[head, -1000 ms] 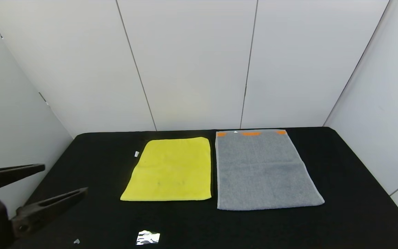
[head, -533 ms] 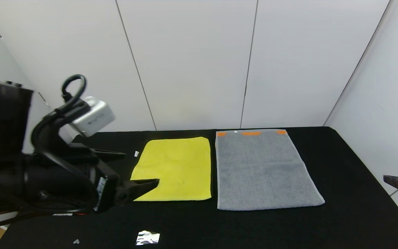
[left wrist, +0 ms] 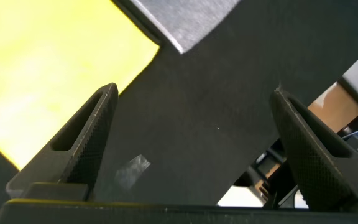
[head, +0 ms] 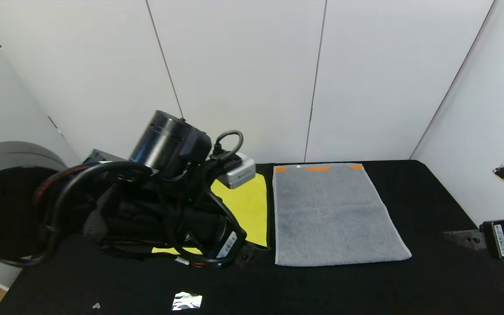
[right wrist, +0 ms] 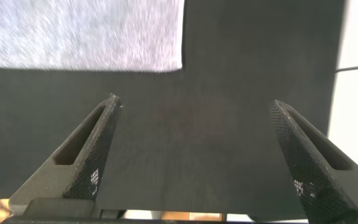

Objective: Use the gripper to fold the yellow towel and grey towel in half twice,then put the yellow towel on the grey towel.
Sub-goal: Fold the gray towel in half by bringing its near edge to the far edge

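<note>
The yellow towel (head: 252,210) lies flat on the black table, and my left arm hides most of it in the head view. Right beside it the grey towel (head: 335,214) lies flat with orange patches (head: 318,168) along its far edge. In the left wrist view my left gripper (left wrist: 194,90) is open and empty over bare table by the yellow towel's (left wrist: 42,74) near corner, with a grey towel (left wrist: 185,18) corner beyond. My right gripper (right wrist: 194,101) is open and empty over bare table near the grey towel's (right wrist: 79,31) near right corner. One of its fingers (head: 457,238) shows at the right edge.
A crumpled foil scrap (head: 187,301) and a small white bit (head: 97,305) lie near the front edge of the table (head: 431,280). A pale tape patch (left wrist: 132,171) sits on the cloth under the left gripper. White wall panels (head: 243,78) close in the back and both sides.
My left arm has swung in from the lower left and now covers most of the yellow towel. My right arm has come in from the right edge. Both towels lie as before.
</note>
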Controlling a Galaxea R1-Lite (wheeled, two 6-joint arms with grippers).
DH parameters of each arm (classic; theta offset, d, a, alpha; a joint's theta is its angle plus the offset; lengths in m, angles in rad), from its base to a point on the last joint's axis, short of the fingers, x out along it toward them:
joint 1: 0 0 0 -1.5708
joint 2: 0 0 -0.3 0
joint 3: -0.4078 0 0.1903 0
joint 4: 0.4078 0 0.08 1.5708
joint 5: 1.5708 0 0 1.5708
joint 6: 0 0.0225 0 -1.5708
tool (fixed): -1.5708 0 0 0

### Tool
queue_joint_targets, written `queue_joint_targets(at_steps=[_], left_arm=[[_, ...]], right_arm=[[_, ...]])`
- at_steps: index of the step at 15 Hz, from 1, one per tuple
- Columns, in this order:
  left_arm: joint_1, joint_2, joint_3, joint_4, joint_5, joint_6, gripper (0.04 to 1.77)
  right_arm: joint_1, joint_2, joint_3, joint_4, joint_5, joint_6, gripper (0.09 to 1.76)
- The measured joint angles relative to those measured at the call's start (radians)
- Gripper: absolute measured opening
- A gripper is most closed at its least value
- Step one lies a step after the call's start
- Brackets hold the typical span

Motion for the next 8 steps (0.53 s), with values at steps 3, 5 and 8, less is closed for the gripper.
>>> queue_joint_targets(at_steps=[3,5,8], left_arm=[[-0.031,0.114,-0.075,0.024,0.001,0.021,1.72],[-0.048,0.184,-0.113,0.028,0.013,0.033,1.72],[-0.076,0.274,-0.158,0.028,0.043,0.05,1.72]], right_arm=[[0.0,0.06,-0.002,0.003,0.032,-0.024,1.71],[-0.008,0.091,-0.001,0.004,0.056,-0.08,1.71],[-0.014,0.138,0.0,0.004,0.081,-0.121,1.71]])
